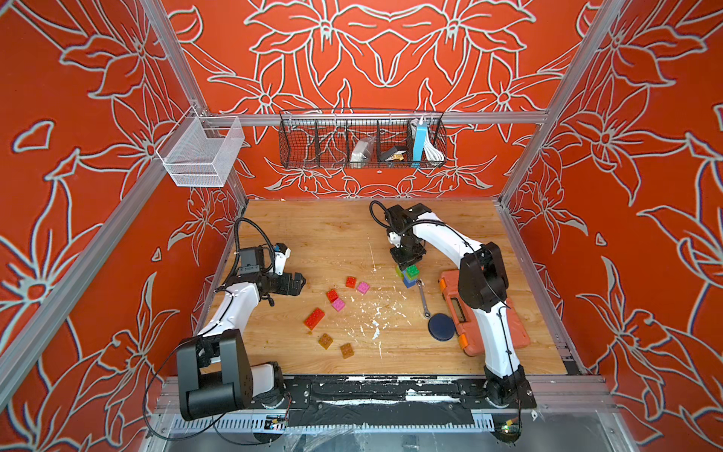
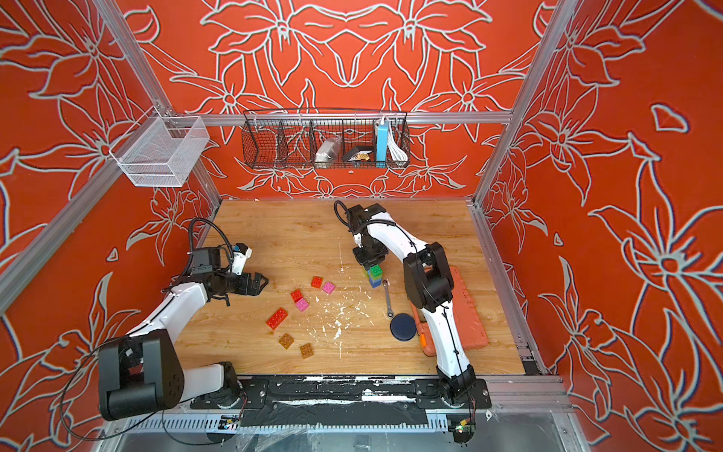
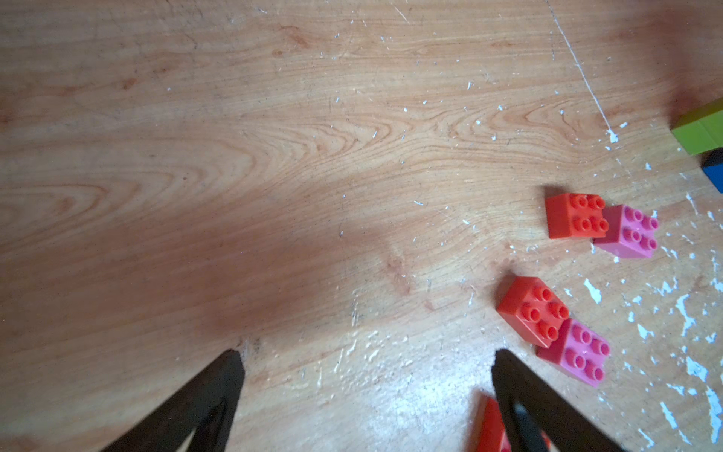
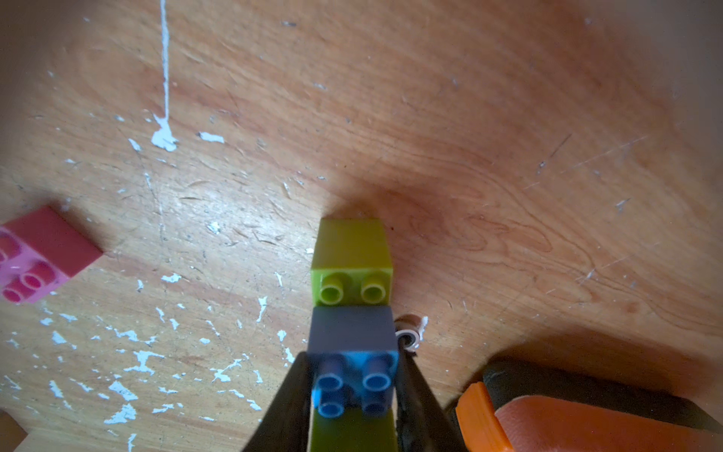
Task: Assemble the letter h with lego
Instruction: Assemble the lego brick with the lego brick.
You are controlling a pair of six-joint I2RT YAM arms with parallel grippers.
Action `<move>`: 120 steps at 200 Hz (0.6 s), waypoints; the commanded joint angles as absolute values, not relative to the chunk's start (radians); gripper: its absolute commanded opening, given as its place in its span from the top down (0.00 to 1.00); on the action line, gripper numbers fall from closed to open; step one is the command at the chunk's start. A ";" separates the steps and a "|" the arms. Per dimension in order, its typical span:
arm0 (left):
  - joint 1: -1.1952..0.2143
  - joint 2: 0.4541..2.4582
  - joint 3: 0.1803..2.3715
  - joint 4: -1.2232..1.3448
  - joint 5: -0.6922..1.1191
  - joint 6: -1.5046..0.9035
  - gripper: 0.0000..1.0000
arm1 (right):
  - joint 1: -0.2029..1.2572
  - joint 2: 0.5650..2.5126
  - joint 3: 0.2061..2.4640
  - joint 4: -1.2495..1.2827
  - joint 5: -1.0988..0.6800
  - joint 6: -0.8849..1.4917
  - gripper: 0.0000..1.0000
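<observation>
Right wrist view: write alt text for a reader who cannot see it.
The right gripper clamps a blue brick beside a lime brick, over a paint-flecked wooden table. A pink brick lies apart; an orange case fills one corner.

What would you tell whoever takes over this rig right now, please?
Left gripper: open, empty, above bare table.
Right gripper: fingers shut on the blue brick of the small stack.
Loose mid-table: red squares, pink squares, long red brick, amber bricks.
Done: lime brick, green brick and blue brick stacked together.
Left: no h shape yet; loose bricks unplaced.
</observation>
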State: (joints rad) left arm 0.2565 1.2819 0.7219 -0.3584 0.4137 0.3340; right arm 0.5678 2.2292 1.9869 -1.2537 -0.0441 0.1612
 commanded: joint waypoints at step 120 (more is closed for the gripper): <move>0.264 1.271 0.732 -0.367 0.431 0.348 0.00 | 0.580 2.335 1.871 -1.207 -0.035 0.141 0.82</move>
State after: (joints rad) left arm 0.2565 1.2819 0.7219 -0.3584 0.4141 0.3363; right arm 0.5743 2.2238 1.9545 -1.2205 -0.0277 0.1402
